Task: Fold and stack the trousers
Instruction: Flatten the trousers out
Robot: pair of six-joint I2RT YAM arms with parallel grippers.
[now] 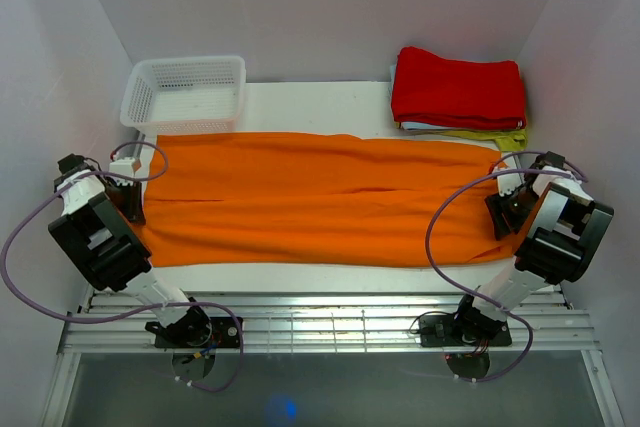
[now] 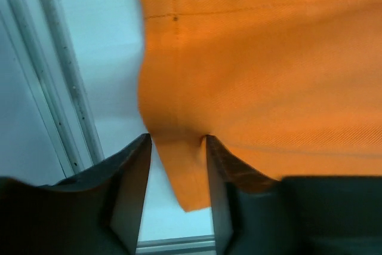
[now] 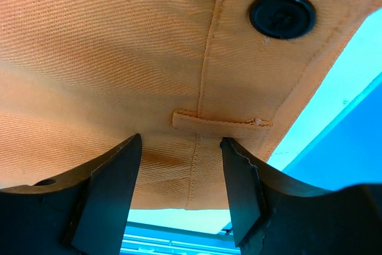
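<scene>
The orange trousers (image 1: 320,197) lie flat and spread lengthwise across the white table, legs to the left, waist to the right. My left gripper (image 1: 130,202) is at the leg-hem end. In the left wrist view it (image 2: 178,143) is open, with a corner of the hem (image 2: 185,177) between its jaws. My right gripper (image 1: 500,215) is at the waistband end. In the right wrist view it (image 3: 181,141) is open and straddles the waistband edge just below a belt loop (image 3: 221,122). The dark button (image 3: 282,15) is beyond it.
A white mesh basket (image 1: 135,107) stands at the back left, just behind the trousers. A folded red cloth (image 1: 458,87) lies at the back right on top of other folded cloth (image 1: 480,133). A metal rail (image 1: 320,322) runs along the near edge.
</scene>
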